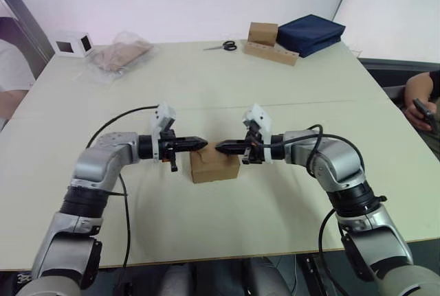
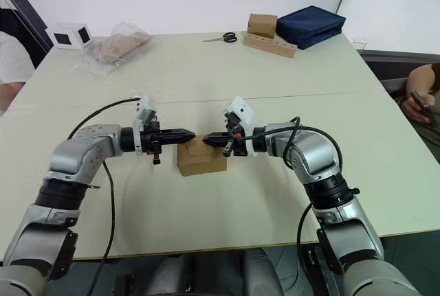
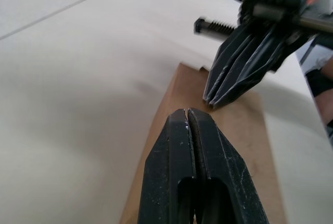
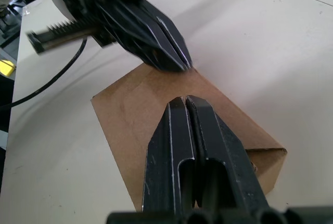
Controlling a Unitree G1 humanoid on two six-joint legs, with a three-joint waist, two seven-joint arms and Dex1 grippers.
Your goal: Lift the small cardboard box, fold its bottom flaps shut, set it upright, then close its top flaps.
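Note:
The small cardboard box stands on the cream table near its front middle, plain brown, its top flaps lying down flat. My left gripper is shut and points right, its tip just above the box's top at the left. My right gripper is shut too and points left, its tip over the top at the right. The two tips nearly meet above the box. In the wrist views the shut fingers of the left and those of the right hover over the brown top.
At the far edge sit a taller brown box on a long cardboard strip, scissors, a dark blue bag, a clear plastic bag and a white cube. People sit at both sides, one hand at the right.

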